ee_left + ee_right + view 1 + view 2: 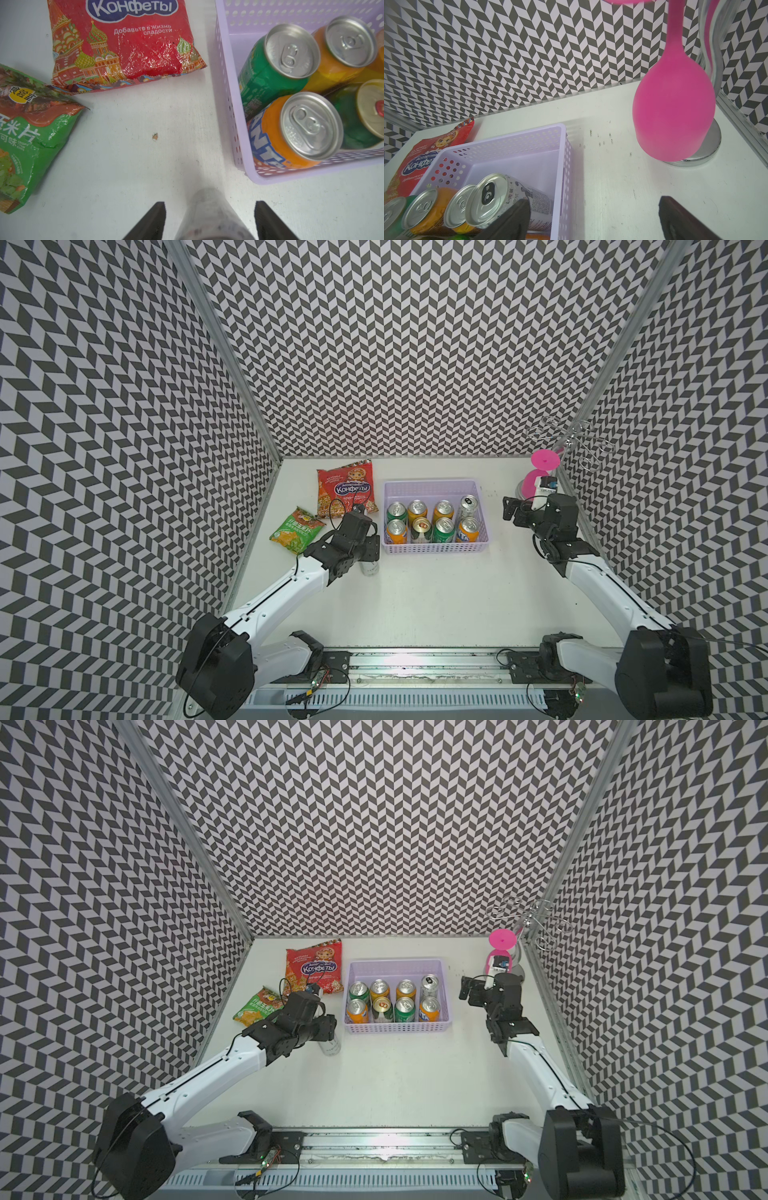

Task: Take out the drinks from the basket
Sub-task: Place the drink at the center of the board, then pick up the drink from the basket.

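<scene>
Releasing is judged the step: the slim silver can [209, 216] stands on the table [436, 605] beside the basket [432, 548], the left gripper [211, 205] jaws spread clear of it. Straight upward withdrawal is advised, lest it be tipped. The right gripper [592, 201] is seen wide open, empty

Left gripper [210, 204], right gripper [593, 201], jaws apart.
</scene>
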### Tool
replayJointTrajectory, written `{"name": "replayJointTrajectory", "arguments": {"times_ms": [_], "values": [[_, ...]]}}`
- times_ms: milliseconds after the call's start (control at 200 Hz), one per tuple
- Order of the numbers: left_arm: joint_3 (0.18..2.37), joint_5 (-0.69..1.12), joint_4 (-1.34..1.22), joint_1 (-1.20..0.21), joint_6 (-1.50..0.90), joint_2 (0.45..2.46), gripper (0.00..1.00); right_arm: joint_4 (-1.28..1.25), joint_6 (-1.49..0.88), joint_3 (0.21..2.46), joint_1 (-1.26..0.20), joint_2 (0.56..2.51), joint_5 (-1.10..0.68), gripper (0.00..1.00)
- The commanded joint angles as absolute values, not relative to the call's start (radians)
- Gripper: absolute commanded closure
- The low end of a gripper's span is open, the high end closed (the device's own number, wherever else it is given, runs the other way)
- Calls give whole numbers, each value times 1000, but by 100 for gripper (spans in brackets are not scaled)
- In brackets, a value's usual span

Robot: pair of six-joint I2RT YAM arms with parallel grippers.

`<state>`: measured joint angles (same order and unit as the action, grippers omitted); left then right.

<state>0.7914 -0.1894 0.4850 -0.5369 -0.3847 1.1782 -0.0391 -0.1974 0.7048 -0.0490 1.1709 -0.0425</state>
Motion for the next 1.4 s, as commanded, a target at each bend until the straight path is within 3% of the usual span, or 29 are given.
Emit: {"name": "replayJointTrajectory", "arguments": {"times_ms": [0,391,931,1397], "values": [[824,-187,458,-542,-373,1149,22,-92,-185,709,-46,1153,-55,0],[944,-102,505,-548,-305,1149,16,-91,-185,706,-46,1138,-63,1],[1134,-22,562,-569,-187,1450,18,-92,-184,699,-46,1124,-54,0],[1184,5,563,-589,-160,1583,19,-93,-183,696,-46,1119,-45,0]]}}
